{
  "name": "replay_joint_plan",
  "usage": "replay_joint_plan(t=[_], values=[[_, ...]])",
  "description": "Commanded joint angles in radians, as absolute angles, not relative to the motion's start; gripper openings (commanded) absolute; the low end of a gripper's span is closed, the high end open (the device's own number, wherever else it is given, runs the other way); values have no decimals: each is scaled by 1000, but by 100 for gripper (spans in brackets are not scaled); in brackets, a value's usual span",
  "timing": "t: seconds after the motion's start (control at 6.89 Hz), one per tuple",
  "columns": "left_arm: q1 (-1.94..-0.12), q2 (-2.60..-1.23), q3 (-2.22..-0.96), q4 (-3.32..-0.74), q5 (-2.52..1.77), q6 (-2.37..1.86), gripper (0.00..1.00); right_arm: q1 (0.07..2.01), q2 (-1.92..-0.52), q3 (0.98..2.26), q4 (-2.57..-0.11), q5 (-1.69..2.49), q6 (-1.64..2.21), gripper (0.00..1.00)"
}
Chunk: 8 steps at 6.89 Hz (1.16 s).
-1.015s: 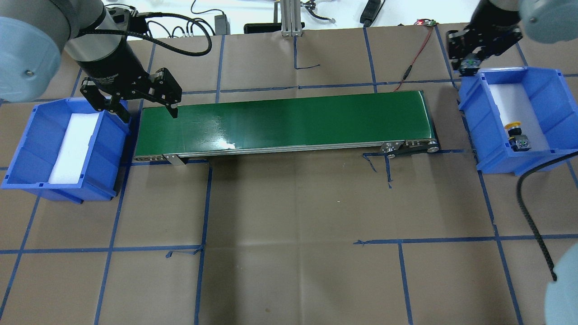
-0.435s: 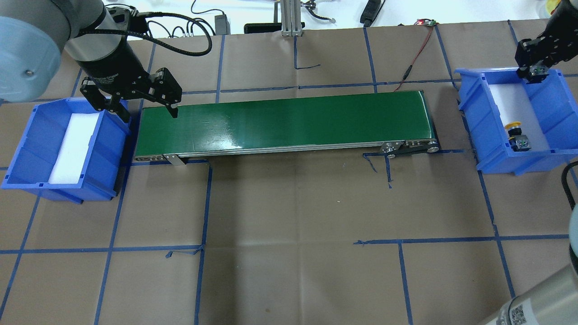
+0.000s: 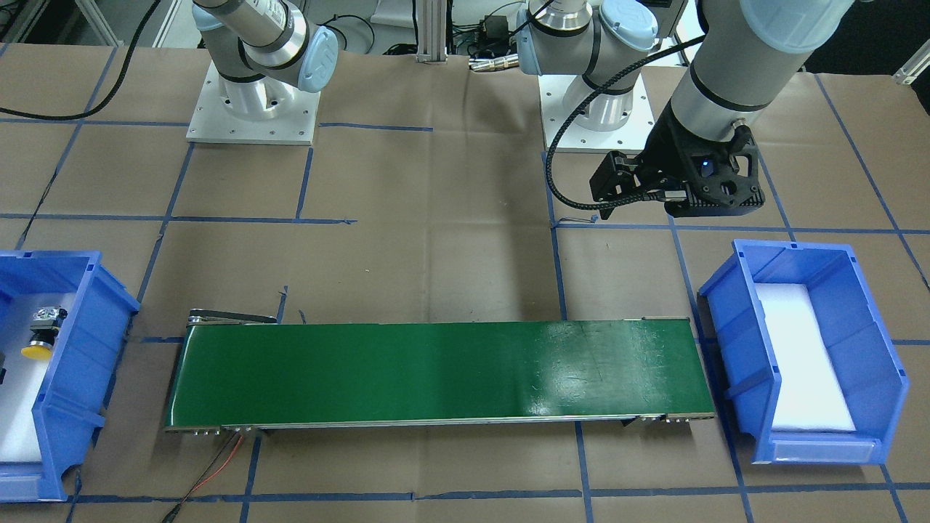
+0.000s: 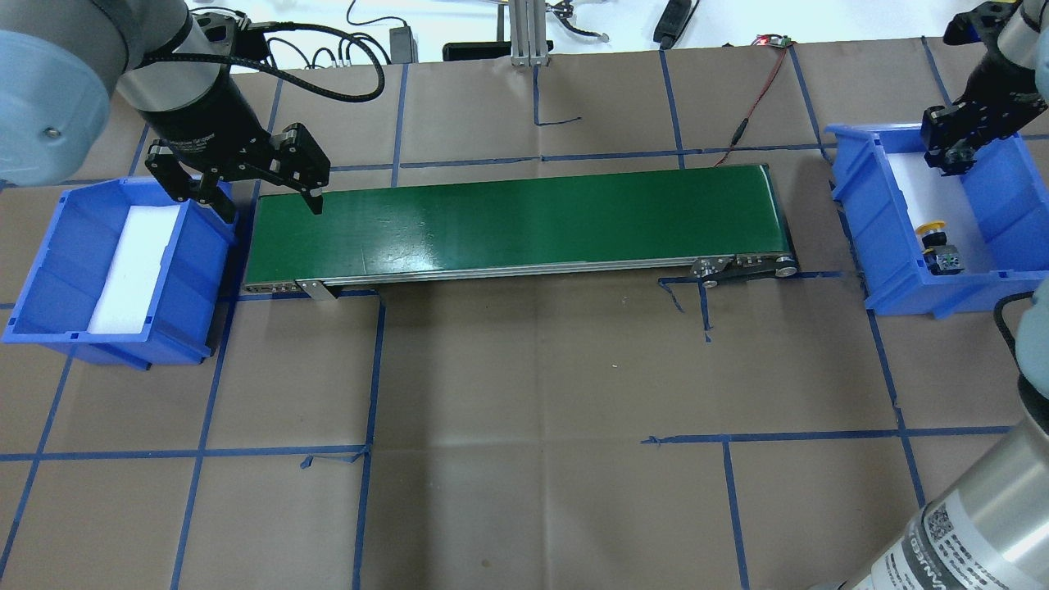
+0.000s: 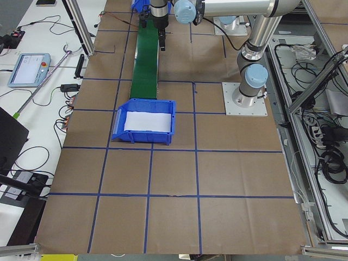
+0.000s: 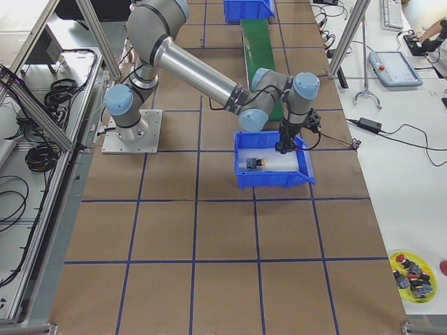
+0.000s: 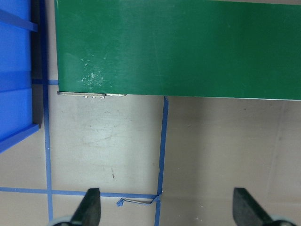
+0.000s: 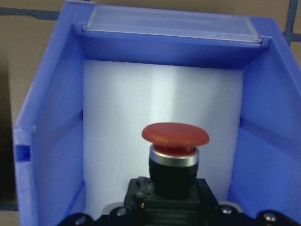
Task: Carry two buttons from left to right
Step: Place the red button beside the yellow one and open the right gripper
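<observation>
Green conveyor (image 4: 516,217) between left bin (image 4: 49,254) and right bin (image 4: 860,215). Left gripper (image 4: 270,206) spread wide, empty, above conveyor's left end. Right gripper (image 4: 953,156) over right bin's far end, clamped on red button (image 8: 175,136). Yellow button (image 4: 932,229) lying inside that bin, toward its other end

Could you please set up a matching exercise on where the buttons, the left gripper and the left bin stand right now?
1 yellow button
2 red button
3 left gripper
4 left bin

A open, holding nothing
B lying in the right bin
C clamped in the right gripper
D only a white pad inside

Pairs: 1-B, 2-C, 3-A, 4-D
</observation>
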<state>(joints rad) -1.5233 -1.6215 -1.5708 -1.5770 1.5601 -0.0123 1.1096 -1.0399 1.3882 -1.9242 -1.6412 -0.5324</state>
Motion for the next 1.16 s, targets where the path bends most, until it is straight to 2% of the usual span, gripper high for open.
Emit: replay_joint_plan(t=[0.0,0.73,0.87,1.02], values=[[-1523,-1621,-1571,-1577,1560,-12,100,1097,-968,1390,-1976,-1641,-535,5],[-1523,-1621,-1571,-1577,1560,-12,100,1104,-942,1414,-1985,-1643,-518,7],[-1523,-1623,-1569,-1577,1560,-12,100,1104,-940,1414,-1983,-1643,-520,29],[-1523,-1621,-1569,-1577,1560,-12,100,1104,-942,1411,-1982,-1626,-526,88]])
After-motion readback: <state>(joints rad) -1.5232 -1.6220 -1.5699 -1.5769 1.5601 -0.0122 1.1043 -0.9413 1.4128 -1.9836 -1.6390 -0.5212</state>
